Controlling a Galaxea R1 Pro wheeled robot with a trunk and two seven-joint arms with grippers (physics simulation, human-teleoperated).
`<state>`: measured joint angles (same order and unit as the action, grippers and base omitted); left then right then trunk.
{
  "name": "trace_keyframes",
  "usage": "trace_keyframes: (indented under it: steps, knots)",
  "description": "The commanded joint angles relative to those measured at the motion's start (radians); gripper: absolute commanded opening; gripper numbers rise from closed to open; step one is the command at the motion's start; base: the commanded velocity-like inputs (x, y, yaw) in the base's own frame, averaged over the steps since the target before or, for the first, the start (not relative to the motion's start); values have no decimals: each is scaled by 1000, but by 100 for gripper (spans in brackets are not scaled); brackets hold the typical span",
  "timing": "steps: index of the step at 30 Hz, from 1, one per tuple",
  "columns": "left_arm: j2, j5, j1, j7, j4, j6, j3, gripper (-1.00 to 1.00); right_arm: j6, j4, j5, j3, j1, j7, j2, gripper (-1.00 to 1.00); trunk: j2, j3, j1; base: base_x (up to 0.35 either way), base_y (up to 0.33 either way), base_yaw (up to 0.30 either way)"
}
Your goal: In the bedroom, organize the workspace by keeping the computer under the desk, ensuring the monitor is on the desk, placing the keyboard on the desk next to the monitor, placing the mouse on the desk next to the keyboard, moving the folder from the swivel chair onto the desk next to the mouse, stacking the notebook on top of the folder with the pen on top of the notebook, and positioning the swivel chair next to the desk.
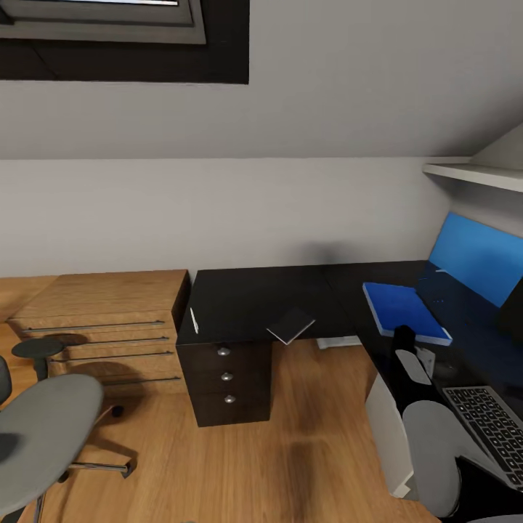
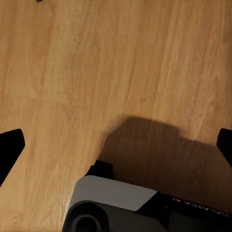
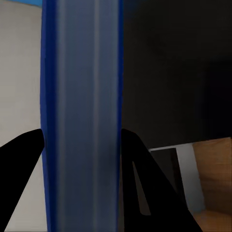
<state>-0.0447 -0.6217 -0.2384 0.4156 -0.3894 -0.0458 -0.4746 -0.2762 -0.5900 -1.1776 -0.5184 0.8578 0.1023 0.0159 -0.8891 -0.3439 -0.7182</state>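
Right up against the right wrist camera, the right gripper was clamped on the folder, a dark finger pressed on one face and its mate on the other, so the blue slab ran straight out between the jaws with its pale edge facing the lens. From the head view the folder sat over the right wing of the desk, its near end at the black gripper, lying flat or very nearly, though whether it had touched down I couldn't tell. The left gripper hung open over bare wood floor, fingertips wide apart at the frame edges, nothing between them. Out from there: the keyboard was already on the desk near the right arm; the notebook lay at the desk's front lip, one corner overhanging, and the pen rested by the left end above the drawers. The swivel chair stood well apart, beside the wooden dresser. By my reading, the folder step was nearly finished; notebook, pen and chair remained.
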Motion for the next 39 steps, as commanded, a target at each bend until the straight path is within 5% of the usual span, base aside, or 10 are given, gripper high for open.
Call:
trace_keyframes:
  steps: [1,17,39]
  knots:
    - [0,-10,-1,6,0,-5,-8,100,-4,1,-7,2,1,2,-2,-100,-1,-1,0,0,0,0]
    - [-1,-10,-1,6,1,-5,-7,100,-2,18,-8,2,-6,-101,-16,-100,-1,-1,0,227,48,0]
    - [-1,-10,-1,6,1,-36,-7,100,-5,39,-5,2,-6,-105,-9,-100,-1,-1,0,87,-70,-53]
